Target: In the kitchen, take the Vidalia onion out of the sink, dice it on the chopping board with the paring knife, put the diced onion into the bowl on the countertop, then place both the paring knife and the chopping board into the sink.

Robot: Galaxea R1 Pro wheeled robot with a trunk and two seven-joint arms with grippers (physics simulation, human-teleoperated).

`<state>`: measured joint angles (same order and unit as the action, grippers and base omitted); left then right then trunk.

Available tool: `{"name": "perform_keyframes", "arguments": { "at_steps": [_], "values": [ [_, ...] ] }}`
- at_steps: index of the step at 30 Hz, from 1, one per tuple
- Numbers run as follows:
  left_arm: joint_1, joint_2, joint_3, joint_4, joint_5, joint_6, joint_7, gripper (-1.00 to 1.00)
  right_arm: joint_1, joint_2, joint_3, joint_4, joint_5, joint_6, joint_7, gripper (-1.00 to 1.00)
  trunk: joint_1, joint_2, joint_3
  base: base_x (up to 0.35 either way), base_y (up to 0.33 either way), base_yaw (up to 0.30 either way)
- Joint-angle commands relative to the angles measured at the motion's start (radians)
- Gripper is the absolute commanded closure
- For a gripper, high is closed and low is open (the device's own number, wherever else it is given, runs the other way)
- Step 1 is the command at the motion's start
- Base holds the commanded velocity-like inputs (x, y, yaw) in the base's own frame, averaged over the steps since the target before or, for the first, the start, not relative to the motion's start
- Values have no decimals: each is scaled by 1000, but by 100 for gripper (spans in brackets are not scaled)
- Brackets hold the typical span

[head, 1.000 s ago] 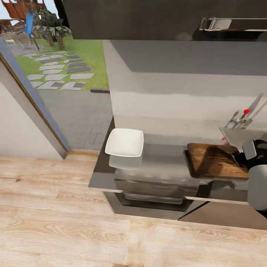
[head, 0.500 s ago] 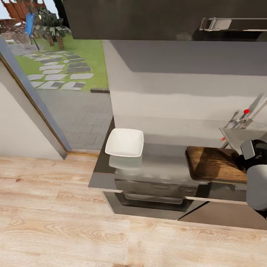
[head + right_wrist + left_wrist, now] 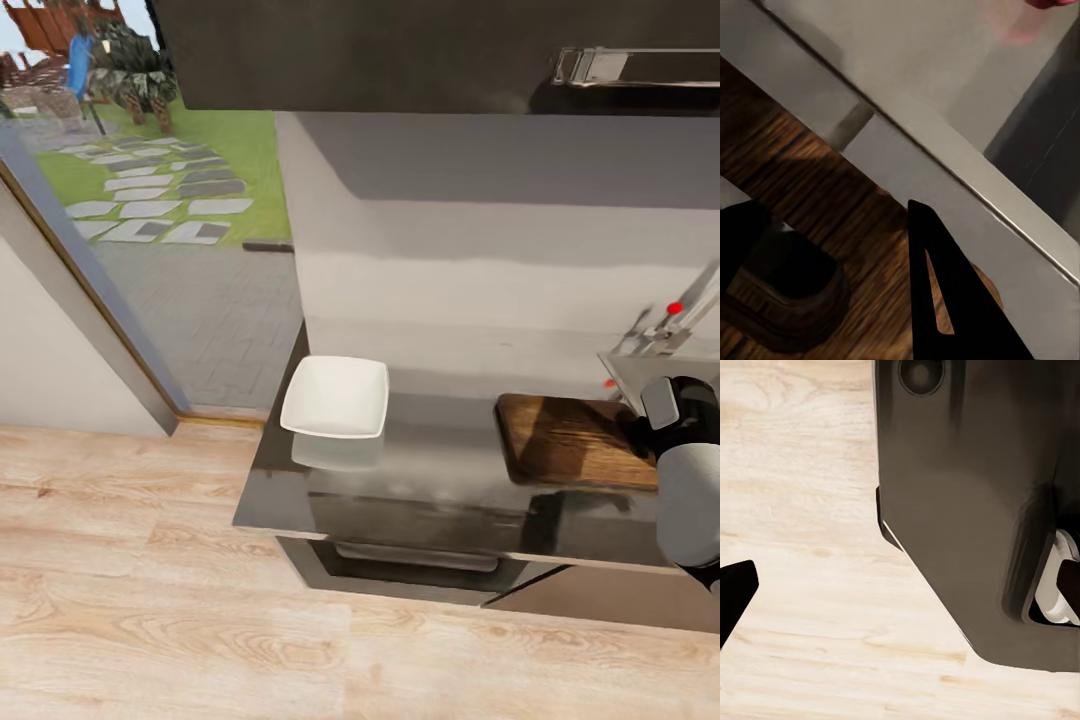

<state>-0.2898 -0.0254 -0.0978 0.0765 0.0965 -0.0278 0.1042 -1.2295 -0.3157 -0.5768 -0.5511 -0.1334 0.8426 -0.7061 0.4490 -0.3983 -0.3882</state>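
The brown chopping board [image 3: 565, 440] lies on the grey countertop [image 3: 440, 480], beside the sink [image 3: 630, 368] at the right edge. My right gripper [image 3: 642, 432] is at the board's right end, shut on the board's edge. In the right wrist view its dark fingers [image 3: 945, 300] straddle the wooden chopping board [image 3: 832, 187] next to the steel sink rim [image 3: 945, 172]. The faucet's red knob peeks in past that rim. The white bowl [image 3: 335, 397] stands at the counter's left end. My left gripper [image 3: 900, 585] hangs open over the floor. The paring knife is out of view.
The chrome faucet with a red knob [image 3: 673, 320] rises behind the sink. A dark wall cabinet [image 3: 400, 50] hangs overhead. A closed oven stands under the counter. Light wooden floor [image 3: 150, 620] spreads to the left, by a glass door [image 3: 150, 200]. My dark base [image 3: 967, 510] looms beside the left gripper.
The chopping board lies flat, as it did one second ago, on the countertop, still in my right gripper. The head view has shifted slightly.
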Motion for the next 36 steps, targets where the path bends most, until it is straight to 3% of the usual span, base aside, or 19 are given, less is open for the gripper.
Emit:
{"name": "perform_keyframes", "arguments": {
  "at_steps": [1, 23, 24, 36],
  "values": [
    [-2, -1, -8, 3, 10, -3, 2, -100, -1, 0, 0, -1, -11, 1, -9, 100, 1, -2, -1, 289, 0, 0],
    [-2, -1, -8, 3, 11, -3, 2, -100, -1, -2, -1, -1, -11, 1, -8, 100, 1, -2, -1, 47, 0, 0],
    [-2, -1, -8, 3, 11, -3, 2, -100, -1, -2, -1, -1, -12, 1, -8, -100, 1, -2, -1, 0, 0, 0],
    [-2, -1, -8, 3, 11, -3, 2, -100, -1, -2, -1, -2, -11, 2, -9, -100, 1, -2, -1, 0, 0, 0]
  ]
}}
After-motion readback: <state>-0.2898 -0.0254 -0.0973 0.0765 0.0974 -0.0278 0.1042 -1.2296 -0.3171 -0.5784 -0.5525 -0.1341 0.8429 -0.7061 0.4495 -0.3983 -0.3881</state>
